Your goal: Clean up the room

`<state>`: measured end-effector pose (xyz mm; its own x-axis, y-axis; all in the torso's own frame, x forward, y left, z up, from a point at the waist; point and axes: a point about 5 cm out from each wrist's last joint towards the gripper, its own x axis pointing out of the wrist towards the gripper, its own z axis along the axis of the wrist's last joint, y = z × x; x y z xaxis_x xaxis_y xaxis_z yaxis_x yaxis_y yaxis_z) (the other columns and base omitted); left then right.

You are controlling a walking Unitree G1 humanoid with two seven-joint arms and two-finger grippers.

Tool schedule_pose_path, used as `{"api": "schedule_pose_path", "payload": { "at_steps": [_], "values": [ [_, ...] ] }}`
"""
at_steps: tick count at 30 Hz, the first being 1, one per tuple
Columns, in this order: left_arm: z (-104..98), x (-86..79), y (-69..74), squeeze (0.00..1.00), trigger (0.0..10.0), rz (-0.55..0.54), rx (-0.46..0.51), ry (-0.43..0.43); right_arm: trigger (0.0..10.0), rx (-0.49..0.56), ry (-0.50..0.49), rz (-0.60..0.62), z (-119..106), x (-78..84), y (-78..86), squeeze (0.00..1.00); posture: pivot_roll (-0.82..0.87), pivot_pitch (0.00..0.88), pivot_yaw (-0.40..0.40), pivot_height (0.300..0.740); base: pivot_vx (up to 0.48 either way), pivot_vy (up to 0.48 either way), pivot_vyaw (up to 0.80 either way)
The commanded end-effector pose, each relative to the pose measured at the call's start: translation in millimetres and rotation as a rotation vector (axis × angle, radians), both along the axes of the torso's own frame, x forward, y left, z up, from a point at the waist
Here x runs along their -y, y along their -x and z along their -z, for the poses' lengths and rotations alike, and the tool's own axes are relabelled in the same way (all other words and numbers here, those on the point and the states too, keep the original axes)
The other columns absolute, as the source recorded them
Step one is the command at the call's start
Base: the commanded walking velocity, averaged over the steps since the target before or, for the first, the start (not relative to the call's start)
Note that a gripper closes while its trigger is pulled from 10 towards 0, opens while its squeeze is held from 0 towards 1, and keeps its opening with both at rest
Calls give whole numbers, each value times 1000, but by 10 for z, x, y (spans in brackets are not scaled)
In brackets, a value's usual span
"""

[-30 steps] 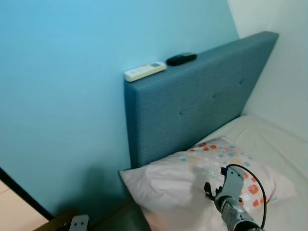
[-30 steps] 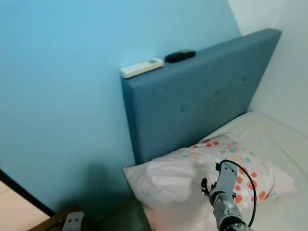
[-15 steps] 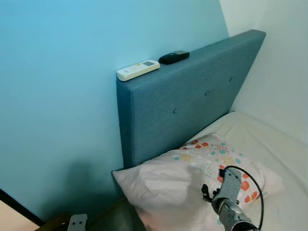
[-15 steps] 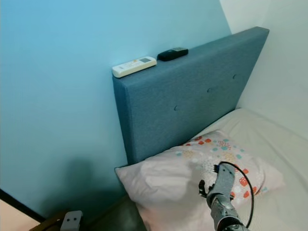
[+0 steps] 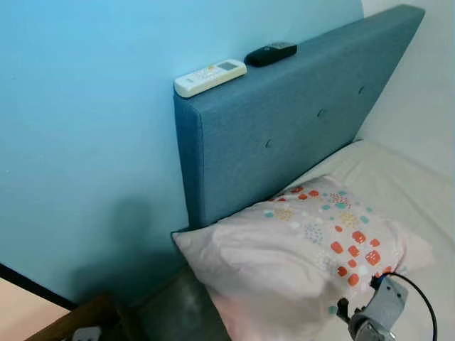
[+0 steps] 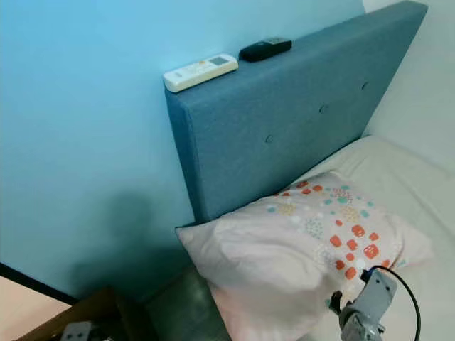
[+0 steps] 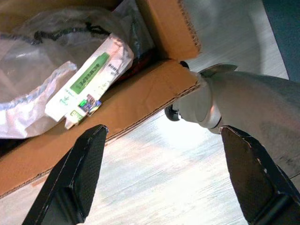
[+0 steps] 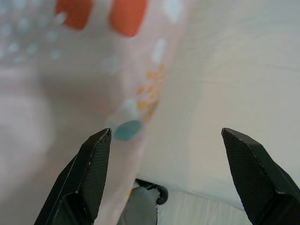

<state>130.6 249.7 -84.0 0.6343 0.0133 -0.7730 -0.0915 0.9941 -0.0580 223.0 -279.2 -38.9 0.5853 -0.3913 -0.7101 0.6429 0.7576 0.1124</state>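
Observation:
A pink pillow (image 5: 306, 245) with red, orange and teal patches lies on the bed against the blue headboard (image 5: 284, 135). On top of the headboard rest a white remote (image 5: 210, 77) and a black remote (image 5: 270, 53). My right arm (image 5: 377, 316) is low at the pillow's front right corner. In the right wrist view my right gripper (image 8: 171, 183) is open, with the pillow's edge (image 8: 70, 93) and the cream sheet (image 8: 234, 70) between its fingers. My left gripper (image 7: 164, 187) is open beside a cardboard box (image 7: 117, 117).
The box holds clear plastic bags (image 7: 33, 89) and a white-and-green packet (image 7: 89, 79); its corner (image 5: 78, 323) shows beside the bed. A silver robot part (image 7: 243, 108) stands on the pale wood floor (image 7: 154, 187). A light-blue wall (image 5: 85, 142) runs behind the headboard.
The camera has shifted. My right arm has dropped lower and to the right, from over the pillow's middle to its front right corner.

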Motion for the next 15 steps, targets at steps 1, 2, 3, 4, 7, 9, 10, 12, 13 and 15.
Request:
{"api": "schedule_pose_path", "payload": {
  "at_steps": [1, 2, 3, 4, 7, 9, 10, 12, 13, 15],
  "values": [
    [15, -8, 53, 0, 10000, -7, -11, 4, 10000, -13, 4, -4, -6, 4, -10, 0, 80, 253, -4, 716, 0, 0, 0],
    [-3, 11, -9, 0, 10000, -8, 10, 10, 10000, 0, 9, -11, -38, 9, -54, 0, 77, 253, -3, 711, 0, 0, 0],
    [-3, 11, -9, 0, 10000, -8, 10, 10, 10000, 0, 9, -11, -38, 9, -54, 0, 77, 253, -3, 711, 0, 0, 0],
    [-3, 11, -9, 0, 10000, -8, 10, 10, 10000, 0, 9, -11, -38, 9, -54, 0, 77, 253, -3, 711, 0, 0, 0],
    [-95, 53, -245, 0, 10000, -10, 97, 34, 10000, 51, -2, 3, -126, 37, -161, 0, 77, 249, -3, 696, 0, 0, 0],
    [-179, 52, -407, 0, 10000, -6, 159, 46, 10000, 86, -15, 20, -187, 66, -223, 0, 74, 242, -2, 686, 0, 0, 0],
    [-179, 52, -407, 0, 10000, -6, 159, 46, 10000, 86, -15, 20, -187, 66, -223, 0, 74, 242, -2, 686, 0, 0, 0],
    [-260, 35, -541, 0, 10000, -4, 209, 50, 10000, 107, -15, 33, -231, 100, -260, 0, 75, 238, -3, 676, 0, 0, 0],
    [-293, 29, -593, 0, 10000, -4, 227, 51, 10000, 112, -13, 39, -246, 117, -267, 0, 74, 236, -4, 671, 0, 0, 0],
    [-336, 30, -664, 0, 10000, -2, 252, 54, 10000, 116, -6, 52, -260, 148, -266, 0, 73, 229, -4, 661, 0, 0, 0]
  ]
}}
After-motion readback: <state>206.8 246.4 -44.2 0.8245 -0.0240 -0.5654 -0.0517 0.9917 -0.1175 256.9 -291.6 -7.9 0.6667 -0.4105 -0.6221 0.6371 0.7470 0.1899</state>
